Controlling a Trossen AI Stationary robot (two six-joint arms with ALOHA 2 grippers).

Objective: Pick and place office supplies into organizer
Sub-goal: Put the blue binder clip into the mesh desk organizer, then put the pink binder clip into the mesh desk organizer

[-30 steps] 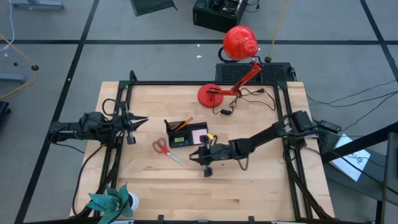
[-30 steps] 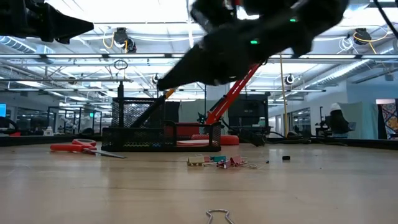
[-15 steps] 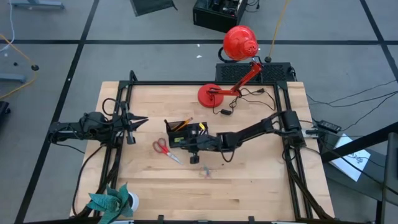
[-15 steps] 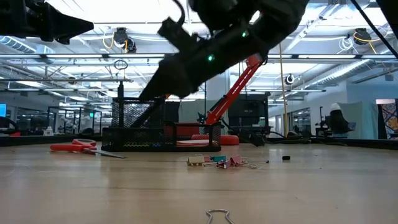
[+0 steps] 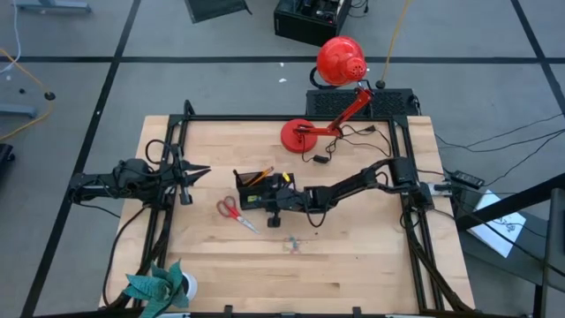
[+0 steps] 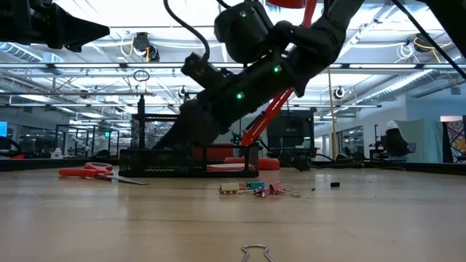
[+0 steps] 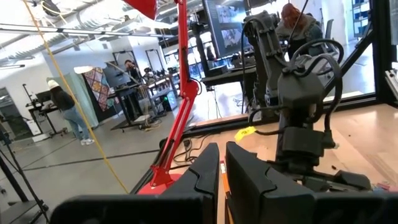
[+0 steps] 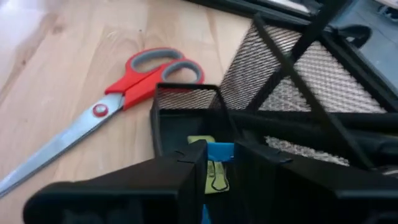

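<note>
Hovering over the black organizer (image 5: 263, 190) near the desk (image 5: 221, 265) centre, the right end effector (image 8: 214, 165) grasps a small blue clip (image 8: 219, 152) above a front compartment, something only its wrist view reveals. Red-handled scissors (image 5: 235, 211) lie at the organizer's 8 o'clock; loose clips (image 6: 256, 188) sit at its 5 o'clock. The left end effector (image 5: 187, 174) waits clenched at 9 o'clock. From the low view, the right arm partly hides the red lamp (image 6: 275, 109).

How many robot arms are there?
2. The left arm waits at the table's left edge. The right arm reaches to the organizer, its gripper holding a blue clip.
</note>
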